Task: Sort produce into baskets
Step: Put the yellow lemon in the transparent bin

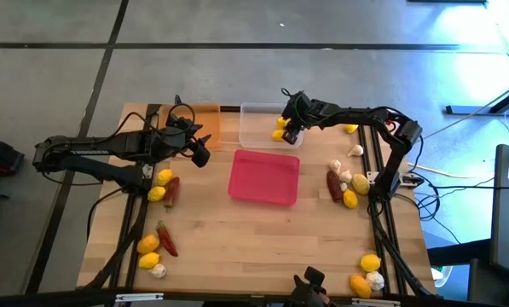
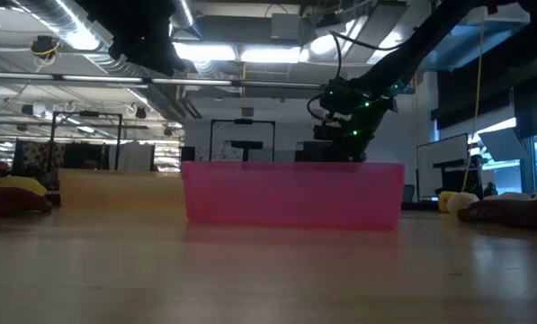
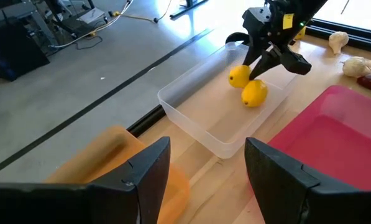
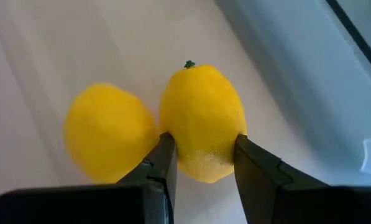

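My right gripper [image 1: 288,135] reaches down into the clear tray [image 1: 258,119] at the table's far middle and is shut on a yellow lemon [image 4: 202,121]. A second lemon [image 4: 107,130] lies right beside it in the same tray; both also show in the left wrist view [image 3: 255,93] [image 3: 239,76]. My left gripper [image 1: 203,158] hovers open and empty over the near edge of the orange tray [image 3: 110,149], left of the clear tray. The pink tray [image 1: 264,177] stands in the table's middle, nothing showing in it. My right gripper pinches the lemon between its two fingers, on the sides of its near end [image 4: 191,158]. The fingers slant down from the table's right and far side and lie along the lemon. The lemon sits low in the clear tray, against the second lemon; whether it rests on the floor I cannot tell.
Loose lemons, garlic bulbs and dark red chilies lie along the table's left side [image 1: 162,186] [image 1: 156,251] and right side [image 1: 344,183] [image 1: 369,273]. A garlic bulb [image 1: 355,151] and a lemon [image 1: 349,129] lie near the right arm. Dark frame rails run along both sides.
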